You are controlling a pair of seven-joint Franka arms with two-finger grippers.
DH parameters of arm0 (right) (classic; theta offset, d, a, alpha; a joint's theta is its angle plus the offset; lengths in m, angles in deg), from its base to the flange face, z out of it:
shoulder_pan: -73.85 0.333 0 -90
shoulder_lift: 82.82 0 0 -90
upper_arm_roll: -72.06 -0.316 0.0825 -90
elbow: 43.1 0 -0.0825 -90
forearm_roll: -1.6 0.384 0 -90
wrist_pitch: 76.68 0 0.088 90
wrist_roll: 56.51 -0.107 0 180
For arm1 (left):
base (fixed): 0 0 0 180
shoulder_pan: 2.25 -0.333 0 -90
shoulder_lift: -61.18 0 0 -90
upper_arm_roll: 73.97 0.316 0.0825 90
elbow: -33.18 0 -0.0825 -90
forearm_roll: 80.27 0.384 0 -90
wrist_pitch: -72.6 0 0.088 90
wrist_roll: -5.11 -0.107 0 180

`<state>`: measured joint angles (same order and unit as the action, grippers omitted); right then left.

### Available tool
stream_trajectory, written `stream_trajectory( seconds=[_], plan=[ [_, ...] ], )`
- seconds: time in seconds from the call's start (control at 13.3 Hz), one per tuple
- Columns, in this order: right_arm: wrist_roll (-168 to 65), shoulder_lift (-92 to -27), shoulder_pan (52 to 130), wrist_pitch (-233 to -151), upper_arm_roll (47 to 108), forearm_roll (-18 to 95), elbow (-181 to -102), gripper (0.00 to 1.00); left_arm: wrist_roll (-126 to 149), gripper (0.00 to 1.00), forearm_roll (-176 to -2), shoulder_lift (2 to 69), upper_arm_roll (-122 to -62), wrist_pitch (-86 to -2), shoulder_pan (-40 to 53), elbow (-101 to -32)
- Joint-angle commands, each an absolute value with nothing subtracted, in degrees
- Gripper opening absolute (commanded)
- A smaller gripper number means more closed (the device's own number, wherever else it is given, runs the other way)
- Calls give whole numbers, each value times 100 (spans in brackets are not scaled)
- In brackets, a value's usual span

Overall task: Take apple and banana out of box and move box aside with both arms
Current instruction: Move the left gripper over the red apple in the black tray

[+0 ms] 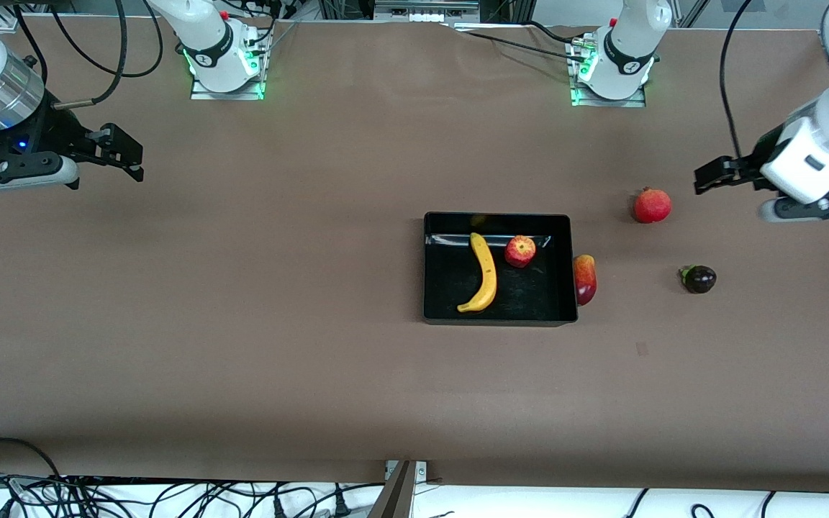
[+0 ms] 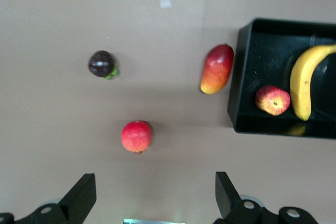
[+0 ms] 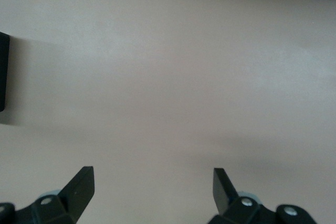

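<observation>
The black box (image 1: 443,309) sits mid-table. In it lie the yellow banana (image 1: 485,273) and the small red apple (image 1: 520,251). The left wrist view also shows the box (image 2: 241,98), the banana (image 2: 301,85) and the apple (image 2: 273,99). My left gripper (image 1: 709,177) is open and empty, up over bare table at the left arm's end, near a round red fruit. My right gripper (image 1: 125,155) is open and empty, over bare table at the right arm's end. The right wrist view shows only an edge of the box (image 3: 3,72).
A red-yellow mango (image 1: 585,279) lies against the box's outer wall toward the left arm's end. A round red pomegranate-like fruit (image 1: 652,205) and a dark purple fruit (image 1: 699,278) lie toward the left arm's end. They also show in the left wrist view: mango (image 2: 217,68), red fruit (image 2: 136,136), purple fruit (image 2: 101,63).
</observation>
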<state>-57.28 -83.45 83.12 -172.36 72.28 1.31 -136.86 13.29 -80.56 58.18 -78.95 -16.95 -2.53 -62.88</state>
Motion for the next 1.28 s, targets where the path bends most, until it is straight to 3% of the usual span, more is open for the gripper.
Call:
stream_trajectory(
  seconds=[0.0, 0.23, 0.68, 0.98, 1.2],
  plan=[
    [-5634, -8326, 8317, -17196, 7233, 178, -13600, 100, 1485, 100, -8106, 5363, -8152, -1564, 152, -5946],
    [-5634, -8326, 8317, -17196, 7233, 178, -13600, 100, 2563, 100, -8106, 4556, -8275, -2326, 678, -5805],
    [-5634, -8326, 8317, -17196, 7233, 178, -13600, 100, 3024, 100, -8019, 3157, -8276, -4091, 1612, -6234],
    [-5634, -8326, 8317, -17196, 7224, 178, -13600, 100, 3033, 100, -8010, 3094, -8267, -5517, 1665, -7315],
    [-5634, -8326, 8317, -17196, 7224, 178, -13600, 100, 3042, 100, -7966, 3050, -8258, -5704, 1674, -7413]
  ],
)
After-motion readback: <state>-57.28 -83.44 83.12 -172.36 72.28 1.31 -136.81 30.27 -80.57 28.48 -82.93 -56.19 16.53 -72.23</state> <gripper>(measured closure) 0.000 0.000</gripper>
